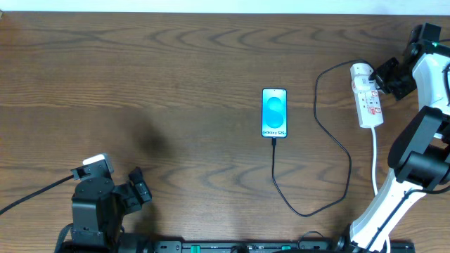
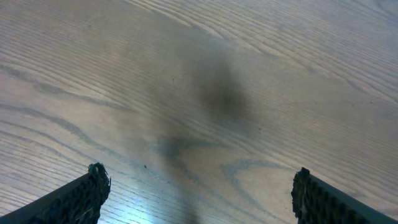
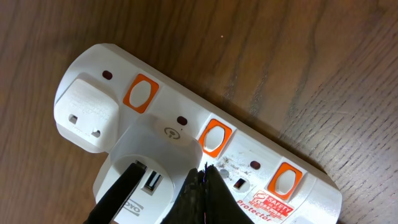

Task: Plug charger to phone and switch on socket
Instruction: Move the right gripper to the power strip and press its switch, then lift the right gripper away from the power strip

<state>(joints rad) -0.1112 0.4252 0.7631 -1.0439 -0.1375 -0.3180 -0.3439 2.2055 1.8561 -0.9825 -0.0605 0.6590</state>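
The phone [image 1: 274, 112] lies face up mid-table, its cyan screen lit. The charger's black cable [image 1: 302, 211] meets the phone's lower end, loops down and right, then runs up to the white adapter [image 1: 360, 70] on the socket [image 1: 370, 105]. In the right wrist view the socket [image 3: 261, 155] shows three orange switches. My right gripper [image 3: 204, 171] is shut and empty, its tips on the strip just below the middle switch [image 3: 213, 137], beside the adapter [image 3: 155, 155] and its black cable plug [image 3: 118, 190]. My left gripper [image 2: 199, 193] is open and empty over bare wood.
A second white plug [image 3: 84, 112] sits at the socket's rounded end. The socket's thick white cord [image 1: 375, 158] runs down toward the right arm's base. The left arm [image 1: 95, 200] sits at the near left edge of the table.
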